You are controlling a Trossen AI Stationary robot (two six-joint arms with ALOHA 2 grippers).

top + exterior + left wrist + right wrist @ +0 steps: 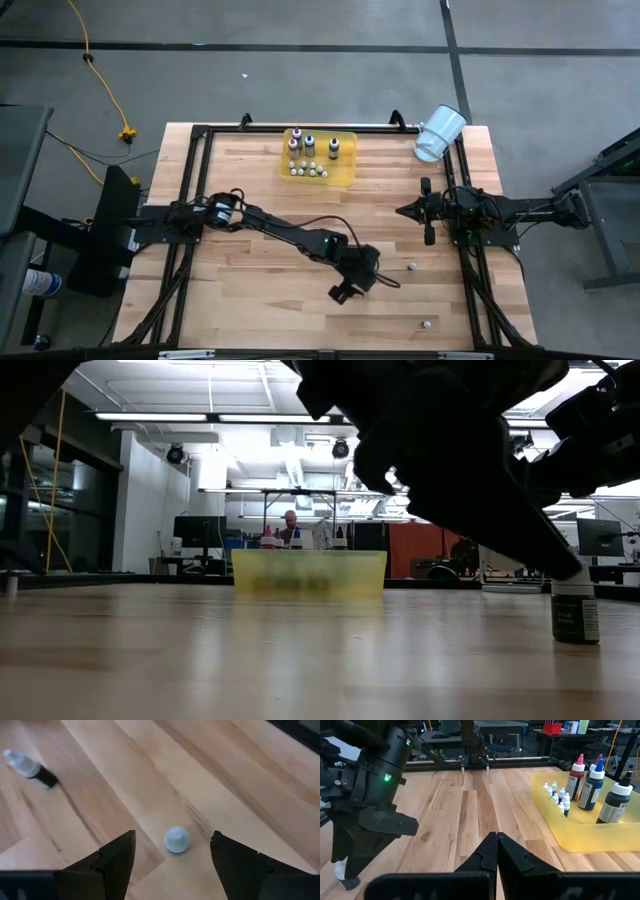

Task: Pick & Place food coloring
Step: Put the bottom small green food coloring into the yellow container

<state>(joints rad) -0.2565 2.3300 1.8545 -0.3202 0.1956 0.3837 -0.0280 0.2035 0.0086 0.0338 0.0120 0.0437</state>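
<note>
A small food coloring bottle point(176, 840) stands upright on the wooden table point(215, 780), centred between the spread fingers of the left gripper point(172, 862), untouched by either, while the right gripper point(496, 851) waits shut nearby.

- A robotics lab or open workshop hall is showing here, not a home.
- A butcher-block wooden table point(260, 200) is sitting inside a black metal frame point(300, 129) on a bare grey concrete floor point(300, 80) crossed by dark lines.
- A yellow cable point(105, 85) is trailing across that floor.
- Long ceiling strip lights point(215, 417) and exposed ducting are running overhead in the low view.
- A person point(290, 526) is sitting at a far desk among monitors point(198, 531), with an orange partition point(415, 550) standing behind.
- Other workbenches and equipment stands are showing at the table's edges.
</note>
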